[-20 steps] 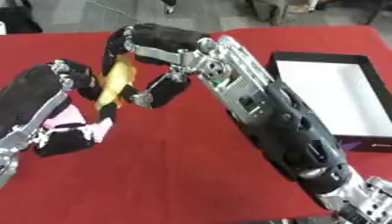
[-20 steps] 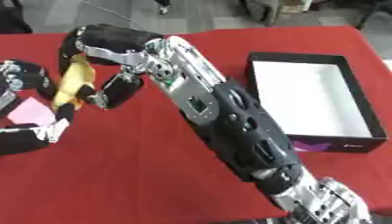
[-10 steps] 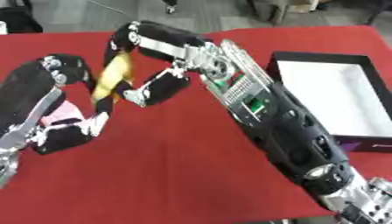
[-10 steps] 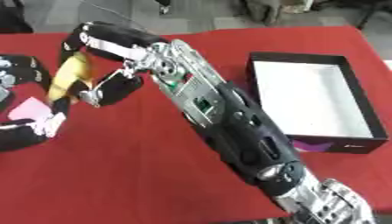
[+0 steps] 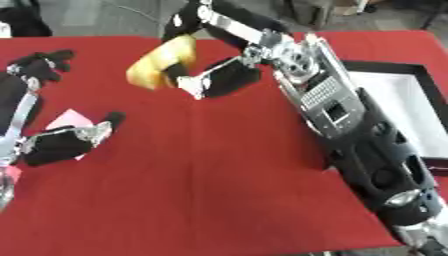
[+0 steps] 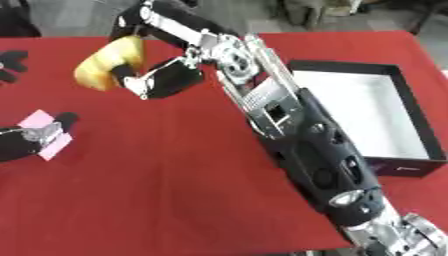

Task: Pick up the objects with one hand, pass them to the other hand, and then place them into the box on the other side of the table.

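Right eye view: right hand [image 6: 162, 75] fingers grip yellow object [image 6: 105, 64] over red table [image 6: 175, 190], left hand [image 5: 52, 145] open

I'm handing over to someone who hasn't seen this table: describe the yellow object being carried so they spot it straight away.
Start at the red tablecloth and follow the robot's long black and silver right arm from the lower right up to its right hand, left of centre. The rounded, yellow, banana-like object sits in that hand's curled fingers, above the cloth. It is the only yellow thing; the flat pink card lies by the left hand.
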